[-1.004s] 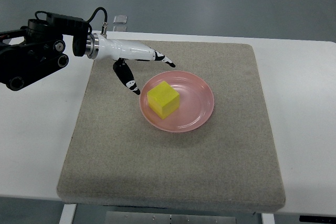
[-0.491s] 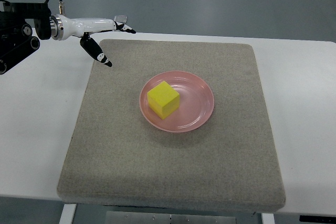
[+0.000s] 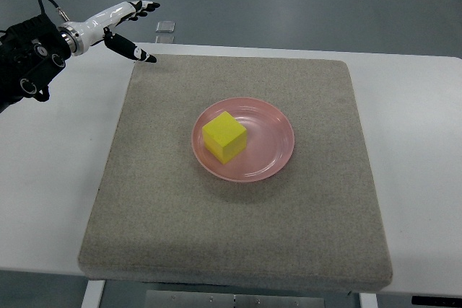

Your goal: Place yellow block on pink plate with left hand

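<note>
White surface (image 3: 50, 178) carries a grey mat (image 3: 238, 221) where the yellow block (image 3: 224, 136) sits on the pink plate (image 3: 278, 142) (placement looks done), my left hand (image 3: 124, 25) spread and empty well apart, needing only to park.

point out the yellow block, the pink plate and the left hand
yellow block (image 3: 224, 136), top view, its top face
pink plate (image 3: 273, 143), top view, bare inner floor
left hand (image 3: 115, 22), top view, its palm

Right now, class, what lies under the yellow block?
The yellow block rests on the pink plate, which lies on the grey mat. The plate's patch beneath the block is covered. The left hand is open, far off.
</note>
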Tool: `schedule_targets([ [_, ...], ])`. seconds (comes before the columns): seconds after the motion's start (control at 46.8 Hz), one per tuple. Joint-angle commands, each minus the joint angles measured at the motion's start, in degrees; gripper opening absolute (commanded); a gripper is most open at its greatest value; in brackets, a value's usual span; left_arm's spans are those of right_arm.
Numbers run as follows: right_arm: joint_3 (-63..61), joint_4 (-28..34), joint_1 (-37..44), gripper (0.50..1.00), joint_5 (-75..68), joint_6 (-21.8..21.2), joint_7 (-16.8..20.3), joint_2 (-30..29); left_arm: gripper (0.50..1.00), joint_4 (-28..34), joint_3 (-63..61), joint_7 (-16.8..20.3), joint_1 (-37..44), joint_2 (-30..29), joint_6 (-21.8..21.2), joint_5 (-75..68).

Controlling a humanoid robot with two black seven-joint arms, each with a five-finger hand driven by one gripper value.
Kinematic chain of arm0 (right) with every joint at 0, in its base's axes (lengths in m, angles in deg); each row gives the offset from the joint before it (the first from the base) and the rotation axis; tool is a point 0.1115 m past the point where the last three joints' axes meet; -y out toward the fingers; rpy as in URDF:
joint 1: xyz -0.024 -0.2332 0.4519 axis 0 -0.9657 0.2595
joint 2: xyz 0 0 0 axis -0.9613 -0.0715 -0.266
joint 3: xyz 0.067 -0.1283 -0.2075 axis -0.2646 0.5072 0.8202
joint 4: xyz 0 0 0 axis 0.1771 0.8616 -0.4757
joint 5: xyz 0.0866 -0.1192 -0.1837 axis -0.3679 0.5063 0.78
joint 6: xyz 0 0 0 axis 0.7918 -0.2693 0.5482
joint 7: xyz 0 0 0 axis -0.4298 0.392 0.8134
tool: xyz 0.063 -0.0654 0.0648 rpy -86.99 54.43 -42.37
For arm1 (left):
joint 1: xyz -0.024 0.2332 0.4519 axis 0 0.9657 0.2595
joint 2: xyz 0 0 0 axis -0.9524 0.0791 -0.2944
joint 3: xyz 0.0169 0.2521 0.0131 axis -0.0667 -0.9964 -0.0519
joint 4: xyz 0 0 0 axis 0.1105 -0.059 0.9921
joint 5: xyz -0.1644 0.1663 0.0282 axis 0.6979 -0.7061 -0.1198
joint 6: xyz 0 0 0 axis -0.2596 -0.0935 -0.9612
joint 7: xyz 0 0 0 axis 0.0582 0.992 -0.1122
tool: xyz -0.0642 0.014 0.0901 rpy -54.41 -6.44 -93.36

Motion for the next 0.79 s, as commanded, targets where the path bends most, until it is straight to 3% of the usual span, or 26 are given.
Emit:
schedule_targets([
  [0.0, 0.0, 0.0, 0.0, 0.924, 0.0, 0.0, 0.0, 0.0, 0.979, 1.1, 0.1, -2.3, 0.3, 1.1, -0.1, 6.6],
  [0.128, 0.0, 0.0, 0.0, 0.924, 0.0, 0.0, 0.0, 0.0, 0.984, 2.0, 0.0, -5.4, 0.3, 2.3, -1.5, 20.1],
  [0.299, 0.0, 0.0, 0.0, 0.924, 0.0, 0.0, 0.0, 0.0, 0.984, 1.9, 0.0, -5.4, 0.6, 2.3, 0.9, 35.3],
  [0.513, 0.0, 0.0, 0.0, 0.924, 0.0, 0.0, 0.0, 0.0, 0.984, 1.9, 5.1, -4.6, 3.3, 2.7, 8.3, 39.1],
  [0.769, 0.0, 0.0, 0.0, 0.924, 0.0, 0.0, 0.0, 0.0, 0.986, 1.8, 13.8, -5.5, 3.7, 2.7, 8.3, 41.5],
])
